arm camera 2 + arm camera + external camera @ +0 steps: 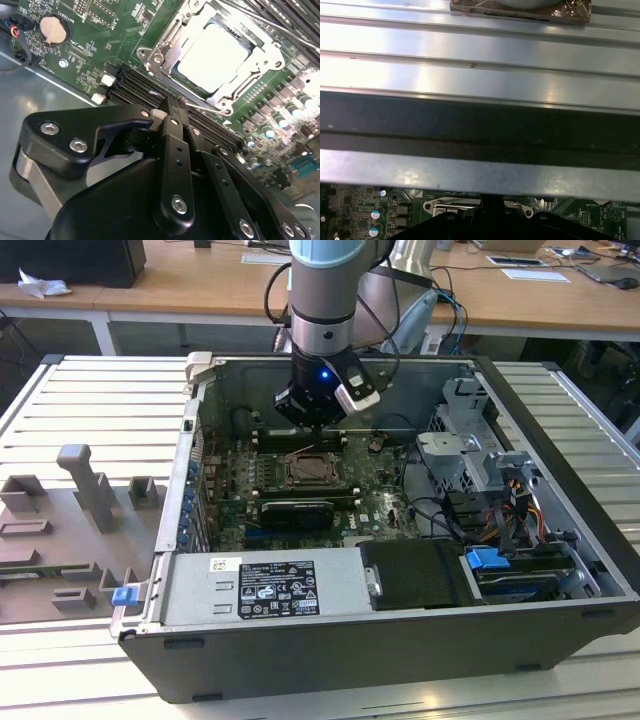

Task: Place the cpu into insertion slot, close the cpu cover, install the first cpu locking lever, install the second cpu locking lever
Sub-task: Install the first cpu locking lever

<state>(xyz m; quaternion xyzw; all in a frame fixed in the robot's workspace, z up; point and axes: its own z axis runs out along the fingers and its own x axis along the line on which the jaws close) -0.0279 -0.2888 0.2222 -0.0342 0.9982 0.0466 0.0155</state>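
In the second wrist view the cpu point(216, 56) lies flat in the insertion slot point(150, 56), its pale metal top showing through the window of the cpu cover point(248, 86). The cover lies down over the chip. A thin wire locking lever point(202, 106) runs along the socket's near edge, and another wire lever point(280, 30) crosses the far side. My gripper point(172, 111) is shut with nothing seen between its black fingers, its tip right beside the near lever. The exterior view has the gripper point(318, 426) hanging just behind the socket point(308, 472).
The open computer case point(560, 390) walls in the motherboard. Long black memory slots point(135, 82) lie between my gripper and the socket. A drive cage and cable bundle point(480, 470) fill the exterior view's right. Grey fixtures point(85, 490) stand on the ribbed table outside.
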